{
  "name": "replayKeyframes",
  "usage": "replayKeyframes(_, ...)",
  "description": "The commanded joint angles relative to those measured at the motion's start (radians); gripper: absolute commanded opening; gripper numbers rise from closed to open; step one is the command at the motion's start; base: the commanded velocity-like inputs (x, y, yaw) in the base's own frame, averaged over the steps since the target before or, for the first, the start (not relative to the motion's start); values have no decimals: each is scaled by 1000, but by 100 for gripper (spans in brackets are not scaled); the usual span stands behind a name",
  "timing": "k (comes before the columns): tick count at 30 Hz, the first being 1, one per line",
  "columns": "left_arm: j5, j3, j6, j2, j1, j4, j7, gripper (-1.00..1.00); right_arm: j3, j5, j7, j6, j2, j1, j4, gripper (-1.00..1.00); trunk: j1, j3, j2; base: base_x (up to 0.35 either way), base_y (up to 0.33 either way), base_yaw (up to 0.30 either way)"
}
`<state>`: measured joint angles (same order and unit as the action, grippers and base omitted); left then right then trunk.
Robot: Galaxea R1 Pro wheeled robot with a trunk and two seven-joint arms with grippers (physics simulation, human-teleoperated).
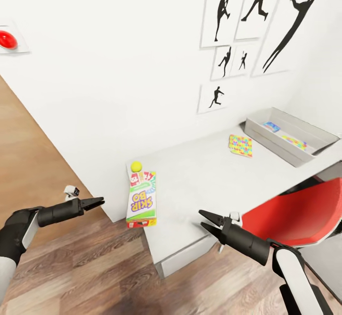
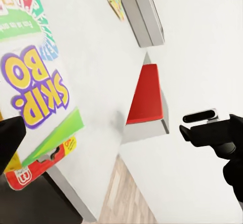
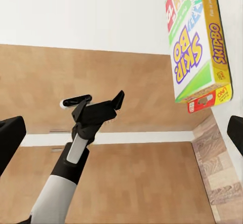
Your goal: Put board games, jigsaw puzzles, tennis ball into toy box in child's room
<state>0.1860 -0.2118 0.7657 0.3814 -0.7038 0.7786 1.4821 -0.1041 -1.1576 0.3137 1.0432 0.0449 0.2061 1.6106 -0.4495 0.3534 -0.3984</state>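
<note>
Green-yellow SKIP BO box [image 1: 142, 200], between left claw [image 1: 97, 203], right claw [image 1: 205, 221]

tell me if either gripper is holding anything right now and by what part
Nothing is held. The left gripper is open in the air beside the SKIP BO box, and the right gripper is open over the table edge, empty.

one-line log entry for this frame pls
left end effector: open, empty | right end effector: open, empty | green-yellow-red SKIP BO box: table corner | yellow-green tennis ball: beside box | translucent grey bin: holds two toys
</note>
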Motion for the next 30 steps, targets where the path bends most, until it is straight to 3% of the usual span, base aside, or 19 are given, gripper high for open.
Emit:
replayKeyframes(1, 1, 0, 11, 0, 0, 0, 3, 100, -1, 11, 10, 4, 0, 1, 0, 100, -1, 0, -2, 0, 175, -180)
replayKeyframes(16, 1, -1, 10, 2, 0, -1, 3, 100, -2, 18, 0, 4, 2, 1, -2, 100, -1, -10, -2, 0, 111, -96)
replayKeyframes(20, 1, -3, 9, 4, 0, -1, 3, 100, -2, 52, -26, 4, 3, 1, -3, 100, -1, -10, -2, 0, 32, -4)
replayKeyframes(23, 1, -4, 9, 4, 0, -1, 3, 100, -10, 101, -53, 4, 6, 2, -3, 100, -1, -10, -2, 0, 8, -1)
replayKeyframes(30, 1, -3, 1, 4, 0, -1, 3, 100, -15, 111, -65, 4, 94, 1, -4, 100, -1, -10, -2, 0, 1, 0)
